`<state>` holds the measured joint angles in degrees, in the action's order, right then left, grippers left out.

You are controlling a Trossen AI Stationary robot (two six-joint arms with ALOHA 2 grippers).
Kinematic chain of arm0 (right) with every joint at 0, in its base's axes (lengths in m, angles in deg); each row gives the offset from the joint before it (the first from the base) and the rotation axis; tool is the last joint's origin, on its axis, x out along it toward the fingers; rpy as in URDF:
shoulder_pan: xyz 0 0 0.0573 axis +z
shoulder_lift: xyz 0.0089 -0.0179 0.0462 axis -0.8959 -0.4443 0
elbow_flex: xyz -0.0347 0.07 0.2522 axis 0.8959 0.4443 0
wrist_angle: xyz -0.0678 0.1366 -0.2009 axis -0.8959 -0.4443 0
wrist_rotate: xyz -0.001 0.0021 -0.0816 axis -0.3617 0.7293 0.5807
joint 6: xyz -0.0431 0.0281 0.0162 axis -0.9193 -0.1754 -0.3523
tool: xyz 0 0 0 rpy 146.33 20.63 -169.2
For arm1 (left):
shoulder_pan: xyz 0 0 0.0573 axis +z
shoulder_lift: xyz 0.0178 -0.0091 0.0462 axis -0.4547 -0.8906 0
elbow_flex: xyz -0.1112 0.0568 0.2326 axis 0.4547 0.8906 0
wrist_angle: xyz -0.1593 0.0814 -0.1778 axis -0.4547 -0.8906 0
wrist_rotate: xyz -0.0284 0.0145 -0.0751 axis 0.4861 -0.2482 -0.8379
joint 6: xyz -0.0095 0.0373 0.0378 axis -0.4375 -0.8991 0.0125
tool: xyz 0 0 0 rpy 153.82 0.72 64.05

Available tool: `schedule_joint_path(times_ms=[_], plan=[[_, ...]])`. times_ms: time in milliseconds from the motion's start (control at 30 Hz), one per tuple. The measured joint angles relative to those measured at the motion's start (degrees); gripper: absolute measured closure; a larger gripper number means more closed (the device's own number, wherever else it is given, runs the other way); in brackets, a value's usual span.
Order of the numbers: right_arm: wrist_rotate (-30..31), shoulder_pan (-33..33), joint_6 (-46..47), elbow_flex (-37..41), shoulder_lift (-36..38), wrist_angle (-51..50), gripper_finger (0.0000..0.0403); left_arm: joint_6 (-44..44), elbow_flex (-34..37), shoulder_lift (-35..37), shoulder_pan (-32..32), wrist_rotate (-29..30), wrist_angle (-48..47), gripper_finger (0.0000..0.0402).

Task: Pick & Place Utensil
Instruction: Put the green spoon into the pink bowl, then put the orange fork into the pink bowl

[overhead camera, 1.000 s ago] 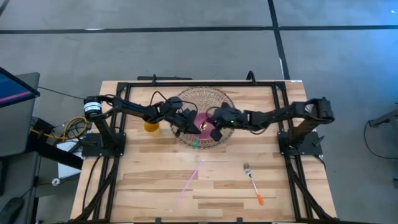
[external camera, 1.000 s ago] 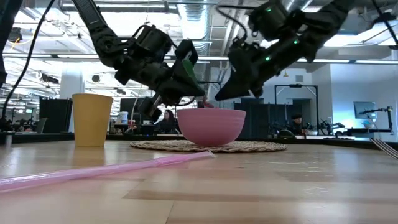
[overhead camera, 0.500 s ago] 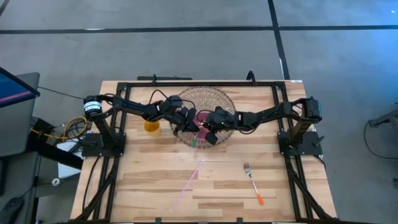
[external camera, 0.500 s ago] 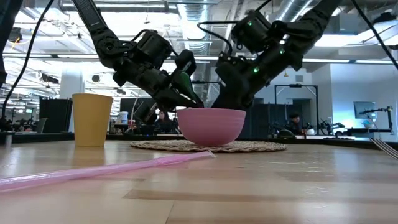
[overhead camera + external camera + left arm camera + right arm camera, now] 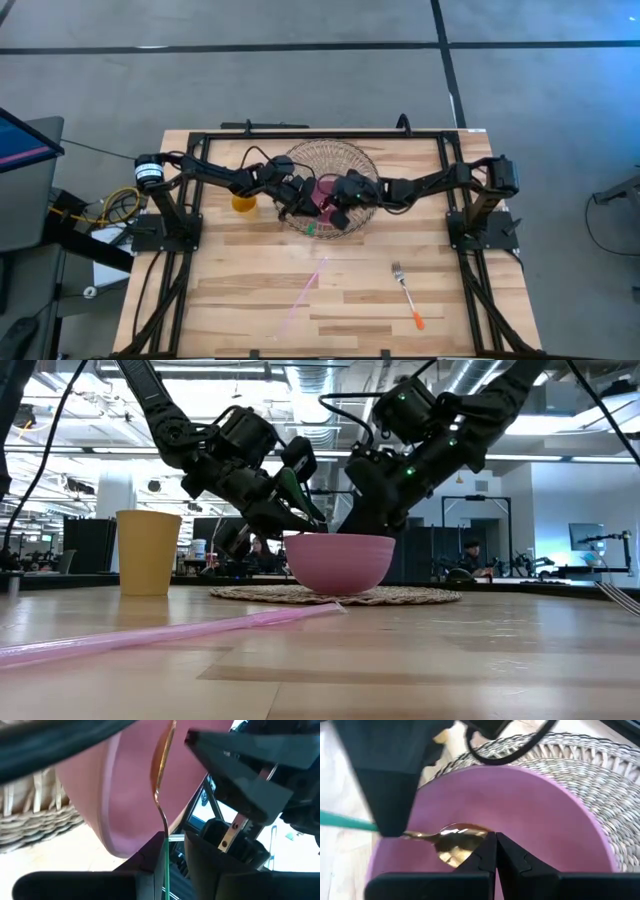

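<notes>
A pink bowl (image 5: 326, 188) (image 5: 340, 563) sits on a round woven mat (image 5: 330, 158). A spoon with a gold metal head (image 5: 456, 840) (image 5: 162, 760) and a green handle (image 5: 313, 229) slants down into the bowl. My left gripper (image 5: 300, 205) (image 5: 300, 515) (image 5: 167, 862) is slightly open around that handle at the bowl's left rim. My right gripper (image 5: 336, 210) (image 5: 360, 520) (image 5: 495, 850) is shut, its tips down inside the bowl right beside the spoon's head. My left gripper has the spoon's green handle (image 5: 165, 865) loose between its two parted fingers, coming from the table's left and slanting down. The spoon points down past the fingers, its gold head inside the pink bowl. My right gripper's shut fingertips (image 5: 487, 845) stand against the spoon's head; I cannot tell whether they touch it.
A yellow cup (image 5: 243, 203) (image 5: 148, 552) stands left of the mat. A pink straw (image 5: 305, 290) (image 5: 170, 632) lies on the near middle of the table. A fork with an orange handle (image 5: 407, 290) lies near right. The two arms meet closely over the bowl.
My right gripper has moved toward the table's left and down, from over the bowl into the bowl next to the spoon's head. My left gripper has dipped slightly toward the bowl, loosening its hold on the spoon.
</notes>
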<state>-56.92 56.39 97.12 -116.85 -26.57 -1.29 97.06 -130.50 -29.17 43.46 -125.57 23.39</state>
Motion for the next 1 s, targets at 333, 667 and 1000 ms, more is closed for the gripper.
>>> schedule_joint_path(times_ms=[333,667,1000], plan=[[-1.03,-2.01,2.83,0.02,-1.31,-0.63,0.0403,2.19,0.00,0.00,0.47,1.48,0.04,0.0327],[-1.86,-1.58,2.69,0.02,-1.27,-0.85,0.0403,2.30,-0.10,2.32,0.51,1.81,1.37,0.0327],[-1.88,-1.51,2.70,0.02,-1.20,-0.44,0.0403,-0.25,-0.20,3.78,0.51,2.43,1.55,0.0327]])
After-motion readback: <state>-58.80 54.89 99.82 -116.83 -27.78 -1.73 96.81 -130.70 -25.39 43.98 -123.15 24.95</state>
